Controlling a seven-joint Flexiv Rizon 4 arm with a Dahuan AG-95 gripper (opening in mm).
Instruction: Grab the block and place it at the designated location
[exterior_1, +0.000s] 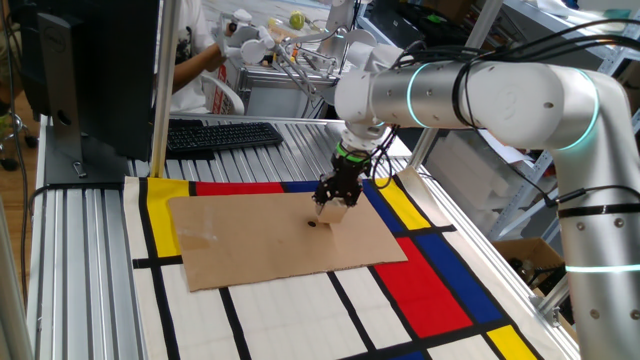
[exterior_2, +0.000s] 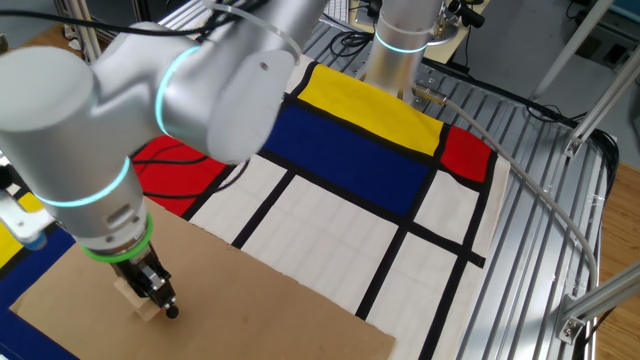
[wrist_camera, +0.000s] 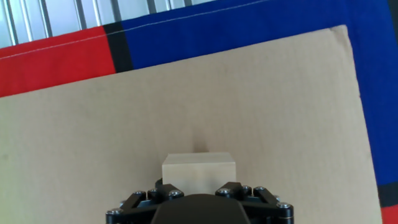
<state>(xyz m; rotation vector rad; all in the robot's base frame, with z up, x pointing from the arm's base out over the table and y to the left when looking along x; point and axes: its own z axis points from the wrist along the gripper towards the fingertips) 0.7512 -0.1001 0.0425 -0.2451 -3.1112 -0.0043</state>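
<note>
The gripper (exterior_1: 331, 205) is clamped on the block (wrist_camera: 198, 168), seemingly light, stiff wood, best pinched across opposite flat faces.

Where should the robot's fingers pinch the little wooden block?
On two opposite flat sides of the wooden block, coming straight down from above. It is a plain cube held above the cardboard sheet, and its sides are parallel. The gripper is already over it.
</note>
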